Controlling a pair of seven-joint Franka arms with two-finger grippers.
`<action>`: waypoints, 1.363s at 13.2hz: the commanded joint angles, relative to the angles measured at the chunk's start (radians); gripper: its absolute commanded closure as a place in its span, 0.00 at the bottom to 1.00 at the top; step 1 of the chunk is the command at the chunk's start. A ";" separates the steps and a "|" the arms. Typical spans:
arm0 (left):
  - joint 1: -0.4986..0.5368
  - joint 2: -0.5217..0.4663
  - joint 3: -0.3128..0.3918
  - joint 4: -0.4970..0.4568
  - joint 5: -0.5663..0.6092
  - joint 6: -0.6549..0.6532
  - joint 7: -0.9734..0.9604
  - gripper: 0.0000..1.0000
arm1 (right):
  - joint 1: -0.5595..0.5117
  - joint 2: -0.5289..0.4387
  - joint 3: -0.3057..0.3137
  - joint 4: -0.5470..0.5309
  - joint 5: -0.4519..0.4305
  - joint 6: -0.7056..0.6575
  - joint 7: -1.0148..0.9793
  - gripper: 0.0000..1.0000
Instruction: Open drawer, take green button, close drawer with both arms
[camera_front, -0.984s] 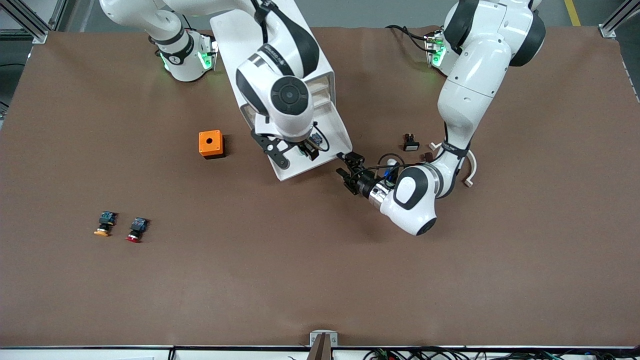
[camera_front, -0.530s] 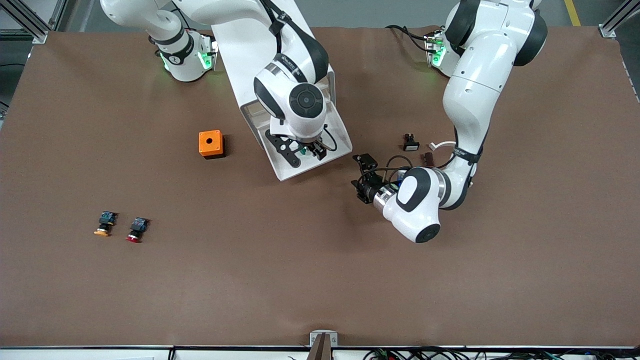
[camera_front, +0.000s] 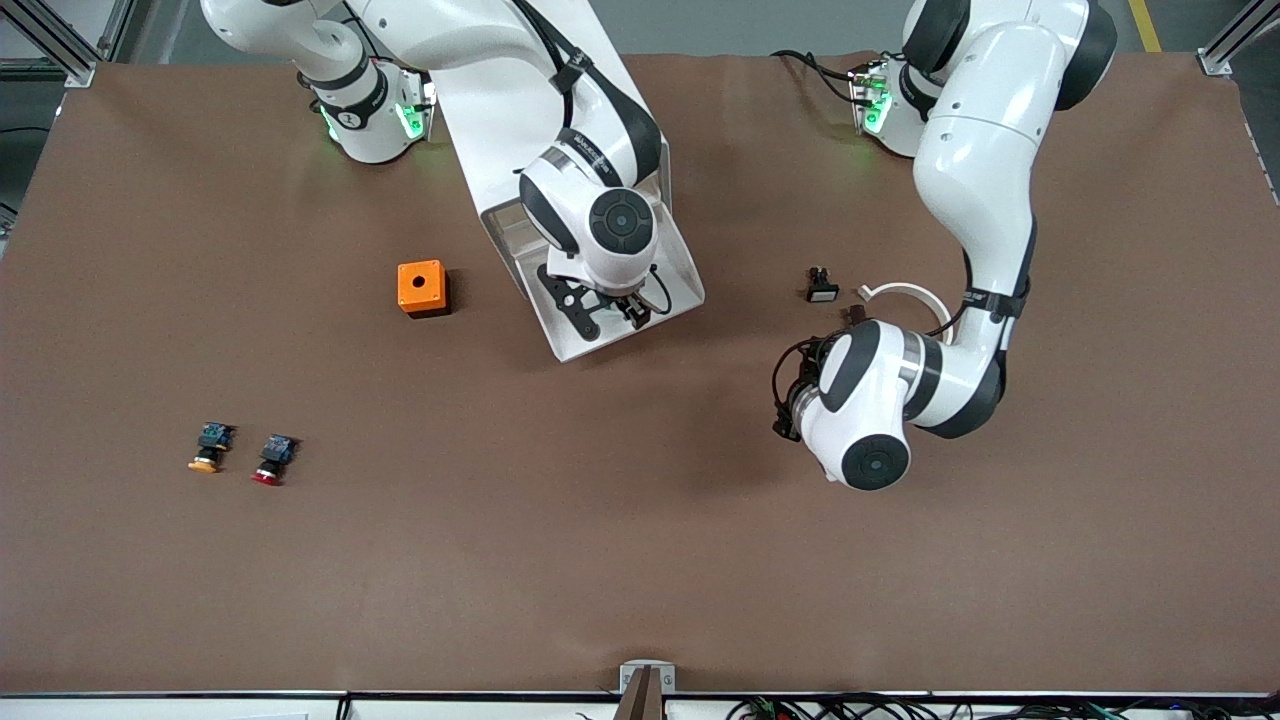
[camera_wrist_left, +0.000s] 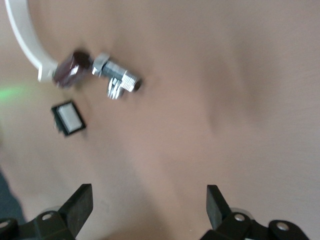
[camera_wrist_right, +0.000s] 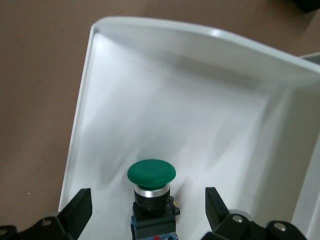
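Brown matting covers the table (camera_front: 640, 560), where the right gripper (camera_wrist_right: 148, 212) hangs with jaws spread astride the green button (camera_wrist_right: 151, 186) standing inside the pulled-out white drawer (camera_wrist_right: 210, 105), while the left gripper (camera_wrist_left: 150, 207), jaws likewise released, hovers over bare matting near a small white-faced switch (camera_wrist_left: 69, 118).

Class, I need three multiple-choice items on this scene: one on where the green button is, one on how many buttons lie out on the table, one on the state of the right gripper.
1. Where is the green button?
A. in the open drawer
B. on the orange box
C. beside the red button

2. How many capped buttons lie on the table toward the right arm's end?
A. one
B. two
C. four

3. What state is the right gripper in?
A. shut on the button
B. open
C. shut, empty

Key: 1 A, it stands on the drawer's white floor. 2 B, an orange button and a red button. 3 B, its fingers stand apart, astride the button.
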 joint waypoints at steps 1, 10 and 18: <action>-0.008 -0.095 0.043 -0.016 0.087 0.019 0.099 0.00 | 0.032 0.007 -0.005 0.002 -0.001 0.009 0.025 0.00; 0.004 -0.255 0.038 -0.056 0.182 0.052 0.671 0.00 | 0.043 0.027 -0.005 0.004 -0.005 0.029 0.011 0.60; -0.015 -0.225 -0.119 -0.228 0.181 0.465 0.887 0.00 | -0.014 0.014 -0.011 0.158 -0.010 -0.186 -0.004 0.82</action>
